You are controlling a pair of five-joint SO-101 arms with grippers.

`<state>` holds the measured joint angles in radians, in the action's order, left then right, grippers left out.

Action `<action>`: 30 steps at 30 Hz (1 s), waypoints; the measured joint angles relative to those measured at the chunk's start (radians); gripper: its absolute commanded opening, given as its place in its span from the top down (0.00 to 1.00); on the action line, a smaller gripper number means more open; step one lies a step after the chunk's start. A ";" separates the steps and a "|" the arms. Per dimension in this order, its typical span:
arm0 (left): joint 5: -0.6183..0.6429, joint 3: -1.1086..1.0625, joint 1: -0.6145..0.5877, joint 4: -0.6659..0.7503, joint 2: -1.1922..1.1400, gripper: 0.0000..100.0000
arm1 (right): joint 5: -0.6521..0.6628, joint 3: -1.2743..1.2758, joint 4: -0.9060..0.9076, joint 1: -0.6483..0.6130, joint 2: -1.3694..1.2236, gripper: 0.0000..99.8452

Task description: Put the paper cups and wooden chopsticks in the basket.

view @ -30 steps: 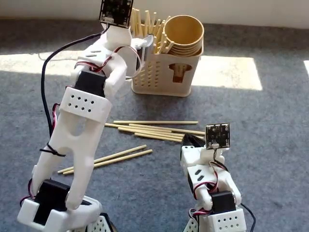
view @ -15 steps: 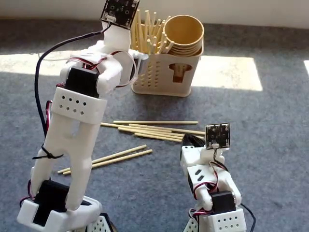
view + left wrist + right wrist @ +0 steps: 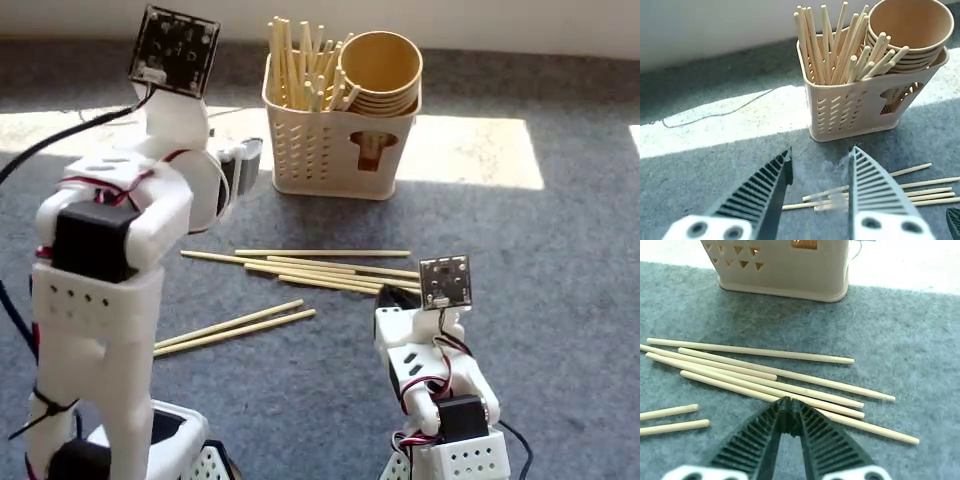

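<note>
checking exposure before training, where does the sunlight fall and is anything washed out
High view: a sun band crosses the carpet beside the basket, nearly white; the loose chopsticks lie in shade. Left wrist view: same band, washed out. Right wrist view: even shade, bright strip behind the basket.

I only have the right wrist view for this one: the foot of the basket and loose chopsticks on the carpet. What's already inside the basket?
Observer: A stack of paper cups sits in one end of the basket.
Operator: Any sticks in there too?
Observer: Yes, a bundle of chopsticks stands upright in the other end.
Operator: And the left gripper?
Observer: The left gripper is open and empty, pointing toward the basket.
</note>
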<state>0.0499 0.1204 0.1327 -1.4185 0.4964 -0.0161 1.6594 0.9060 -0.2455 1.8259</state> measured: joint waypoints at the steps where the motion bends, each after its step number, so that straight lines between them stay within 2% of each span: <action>1: 0.000 -0.040 -0.011 0.000 0.034 0.82 | 0.000 0.000 0.005 0.000 0.000 0.99; 10: 0.002 -0.439 -0.192 0.114 0.347 0.82 | 0.000 0.000 0.005 -0.029 0.000 0.99; 20: 0.002 -0.931 -0.325 0.235 0.686 0.81 | 0.000 0.000 0.005 -0.032 0.000 0.99; 30: 0.002 -1.284 -0.405 0.267 0.993 0.81 | 0.002 -0.017 0.087 -0.032 0.000 0.99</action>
<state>0.0514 -1.1638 -0.2723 -1.1515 1.4891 -0.0146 1.6425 0.9935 -0.2777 1.8259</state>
